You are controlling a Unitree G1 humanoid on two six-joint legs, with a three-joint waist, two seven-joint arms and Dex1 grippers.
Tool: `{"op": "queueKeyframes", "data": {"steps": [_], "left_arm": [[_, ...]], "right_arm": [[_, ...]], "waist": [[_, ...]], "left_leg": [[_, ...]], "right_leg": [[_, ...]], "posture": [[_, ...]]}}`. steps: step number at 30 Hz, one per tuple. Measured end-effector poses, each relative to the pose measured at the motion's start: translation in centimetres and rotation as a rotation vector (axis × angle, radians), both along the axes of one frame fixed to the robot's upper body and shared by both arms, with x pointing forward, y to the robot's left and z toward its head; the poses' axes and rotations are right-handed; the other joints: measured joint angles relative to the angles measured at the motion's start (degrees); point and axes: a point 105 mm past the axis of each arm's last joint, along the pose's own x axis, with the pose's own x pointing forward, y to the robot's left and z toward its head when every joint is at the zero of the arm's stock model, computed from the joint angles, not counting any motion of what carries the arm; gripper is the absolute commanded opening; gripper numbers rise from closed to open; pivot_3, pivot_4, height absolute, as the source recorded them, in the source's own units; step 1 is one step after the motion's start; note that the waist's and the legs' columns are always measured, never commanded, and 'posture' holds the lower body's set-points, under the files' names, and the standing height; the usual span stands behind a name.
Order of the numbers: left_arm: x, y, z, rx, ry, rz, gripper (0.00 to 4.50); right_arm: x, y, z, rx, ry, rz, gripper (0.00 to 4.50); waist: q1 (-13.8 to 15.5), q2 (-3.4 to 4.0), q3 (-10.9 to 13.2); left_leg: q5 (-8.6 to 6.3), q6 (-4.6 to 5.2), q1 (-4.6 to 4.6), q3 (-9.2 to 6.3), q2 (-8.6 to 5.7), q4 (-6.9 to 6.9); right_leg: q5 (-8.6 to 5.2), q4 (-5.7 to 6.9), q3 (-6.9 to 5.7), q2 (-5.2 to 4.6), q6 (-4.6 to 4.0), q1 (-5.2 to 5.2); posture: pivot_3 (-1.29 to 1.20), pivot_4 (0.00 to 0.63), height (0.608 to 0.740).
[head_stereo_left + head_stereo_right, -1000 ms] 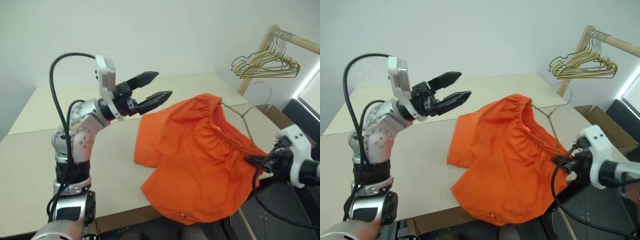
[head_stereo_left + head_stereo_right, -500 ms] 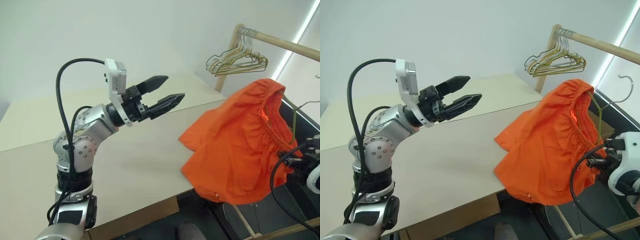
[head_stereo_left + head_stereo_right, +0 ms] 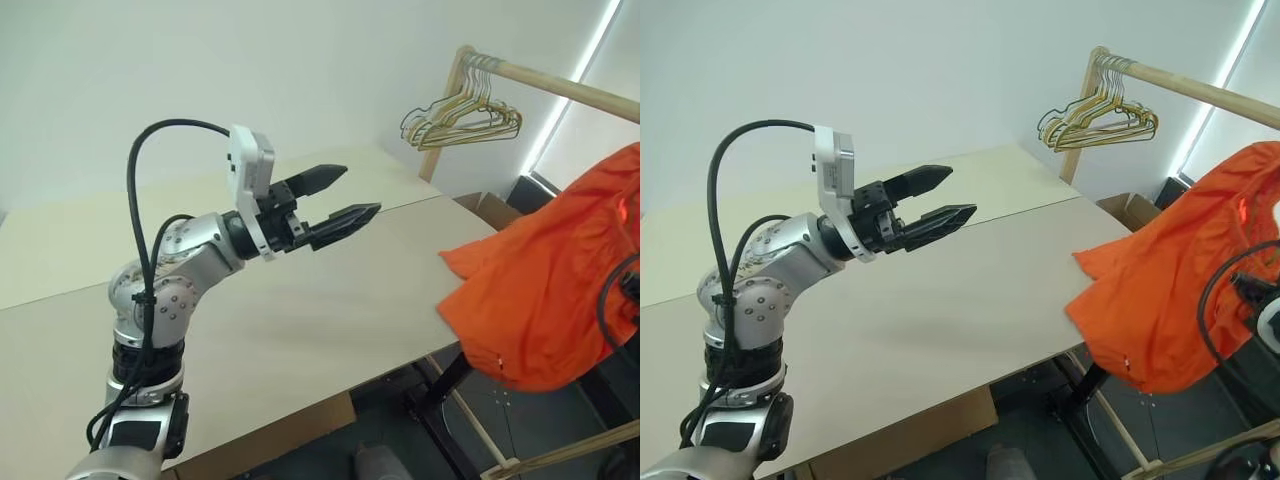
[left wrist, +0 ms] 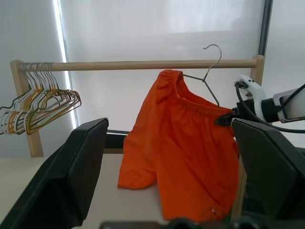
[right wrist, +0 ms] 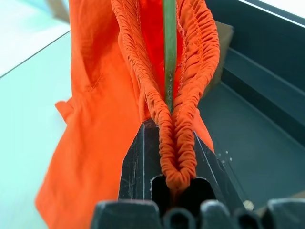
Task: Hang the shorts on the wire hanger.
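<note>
Broadly, a pale table [image 3: 300,320] takes up most of the scene, and everything else can be placed from it. Past the table's far right corner stands a wooden rail [image 4: 143,64] on a wooden post, with a bunch of gold and green hangers [image 3: 462,118] hooked near the post end.

Off the table's right edge, clear of the top, the shorts [image 4: 181,143] hang in the air, bright orange, with one leg trailing back toward the table's corner. They are draped over the wire hanger [image 4: 208,71], whose curved hook rises above the gathered waistband, just in front of the rail in the left wrist view; whether it touches the rail I cannot tell.

Above the middle of the table, the left gripper [image 3: 345,196] points toward the shorts with its two black fingers spread apart and nothing between them.

At the waistband, well off the table's right side, the right gripper [image 5: 166,157] is clamped tight on the bunched elastic, and the hanger's thin green-grey wire runs down into the same pinch.
</note>
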Motion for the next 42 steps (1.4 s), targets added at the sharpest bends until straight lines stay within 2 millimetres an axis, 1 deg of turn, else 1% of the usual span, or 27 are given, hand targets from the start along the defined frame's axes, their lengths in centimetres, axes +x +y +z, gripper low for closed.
{"op": "queueKeyframes", "data": {"steps": [7,14,16,20,24,27,33,35,37,39,40,42], "left_arm": [[-0.7,-0.3,-0.1,-0.016,0.001,-0.024,4.49],[-1.1,-0.4,-0.1,-0.015,-0.006,-0.033,4.49],[-1.1,-0.4,-0.1,-0.014,-0.007,-0.034,4.49],[-1.2,-0.4,-0.1,-0.007,-0.011,-0.039,4.49],[-1.6,-0.4,0.0,0.001,-0.021,-0.056,4.49],[-1.7,-0.3,0.0,0.007,-0.024,-0.054,4.49],[-1.8,-0.2,0.1,0.013,-0.026,-0.059,4.49],[-1.8,-0.1,0.0,0.021,-0.025,-0.054,4.5],[-1.8,0.0,0.0,0.025,-0.024,-0.051,4.5],[-1.7,0.0,0.0,0.026,-0.024,-0.05,4.5],[-1.8,0.0,0.0,0.025,-0.024,-0.051,4.5],[-1.8,0.0,0.0,0.026,-0.024,-0.051,4.5]], "right_arm": [[1.6,-2.0,1.0,0.097,0.0,-0.128,0.02],[2.1,-3.9,1.4,0.215,0.012,-0.234,0.02],[2.2,-4.5,1.2,0.264,0.02,-0.262,0.02],[1.7,-5.9,0.7,0.334,0.046,-0.322,0.02],[1.4,-7.2,0.4,0.356,0.038,-0.352,0.02],[1.4,-7.9,-0.4,0.376,0.043,-0.373,0.02],[1.3,-8.8,-0.9,0.378,0.039,-0.401,0.02],[1.2,-9.0,-1.1,0.361,0.05,-0.406,0.74],[1.1,-8.9,-1.7,0.354,0.073,-0.403,1.35],[1.3,-8.4,-2.7,0.356,0.098,-0.385,2.01],[1.5,-8.2,-2.9,0.356,0.104,-0.374,2.44],[1.4,-8.2,-2.7,0.33,0.108,-0.378,3.12]], "waist": [[0.1,0.32,0.0],[0.4,0.36,0.0],[0.3,0.36,0.0],[0.4,0.4,0.0],[0.4,0.39,0.0],[0.4,0.38,0.0],[0.4,0.35,0.0],[0.4,0.32,0.0],[0.5,0.29,0.1],[0.5,0.32,0.0],[0.5,0.4,0.1],[0.5,0.58,0.1]], "left_leg": [[-0.03,0.07,-0.09,0.04,-0.02,-0.09],[-0.07,0.13,-0.12,0.05,-0.03,-0.1],[-0.07,0.14,-0.12,0.05,-0.03,-0.09],[-0.08,0.15,-0.12,0.06,-0.04,-0.11],[-0.1,0.18,-0.1,0.05,-0.04,-0.11],[-0.11,0.19,-0.08,0.07,-0.04,-0.11],[-0.1,0.18,-0.08,0.06,-0.03,-0.11],[-0.1,0.18,-0.08,0.06,-0.03,-0.11],[-0.1,0.17,-0.09,0.06,-0.02,-0.11],[-0.1,0.17,-0.09,0.07,-0.04,-0.11],[-0.1,0.17,-0.08,0.08,-0.04,-0.11],[-0.1,0.17,-0.08,0.09,-0.05,-0.11]], "right_leg": [[0.07,-0.31,0.05,0.01,0.13,0.0],[0.08,-0.42,0.05,0.0,0.14,0.02],[0.08,-0.43,0.05,0.0,0.15,0.02],[0.07,-0.45,0.05,0.0,0.15,0.03],[0.07,-0.52,0.05,0.0,0.17,0.08],[0.07,-0.52,0.08,0.0,0.19,0.1],[0.06,-0.53,0.07,0.0,0.19,0.12],[0.07,-0.54,0.06,0.0,0.2,0.12],[0.07,-0.55,0.05,0.0,0.2,0.12],[0.08,-0.55,0.1,-0.02,0.23,0.11],[0.08,-0.54,0.12,-0.02,0.24,0.11],[0.08,-0.53,0.12,-0.03,0.26,0.1]], "posture": [[-0.31,0.0,0.74],[-0.3,0.0,0.74],[-0.29,0.0,0.74],[-0.28,0.0,0.74],[-0.27,0.0,0.74],[-0.26,0.0,0.74],[-0.25,0.0,0.74],[-0.25,0.0,0.74],[-0.26,0.0,0.74],[-0.26,0.0,0.74],[-0.26,0.0,0.74],[-0.26,0.0,0.74]]}}
